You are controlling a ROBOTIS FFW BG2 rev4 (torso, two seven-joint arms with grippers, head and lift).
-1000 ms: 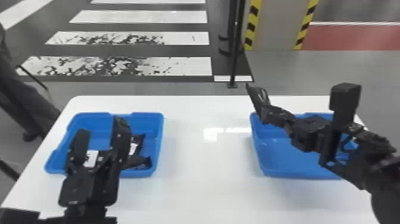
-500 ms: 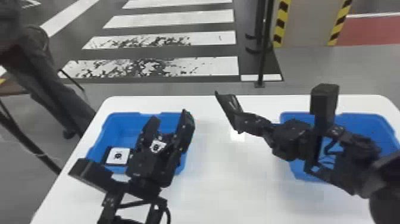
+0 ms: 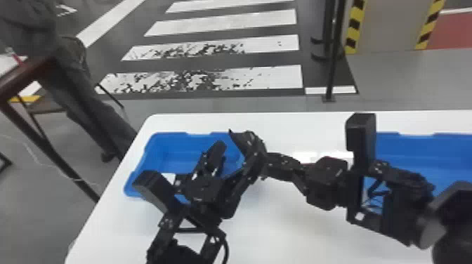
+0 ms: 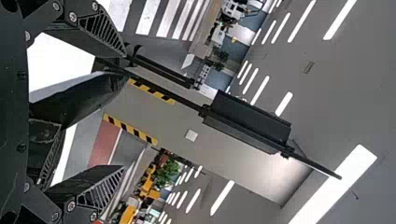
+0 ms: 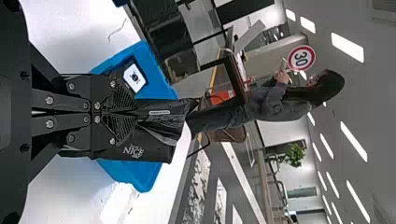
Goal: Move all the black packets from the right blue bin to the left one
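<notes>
White crossing stripes (image 3: 228,21) mark the floor past twelve o'clock of the white table (image 3: 316,238), where the left blue bin (image 3: 154,151) sits toward ten with a white-labelled black packet (image 5: 135,78) inside and the right blue bin (image 3: 421,151) toward two. At the left bin's three o'clock side, the right gripper (image 3: 269,163) is clenched on another black packet (image 5: 161,144), and the left gripper (image 3: 237,154) is spread wide close by.

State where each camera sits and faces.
Head view: on the head, facing forward and down at the table; left arm, right arm show.
Left wrist view: on that wrist, facing the room; left end effector shows, open.
Right wrist view: on that wrist, facing past the left bin; right end effector grips a black packet.
Head and right wrist share that bin.
</notes>
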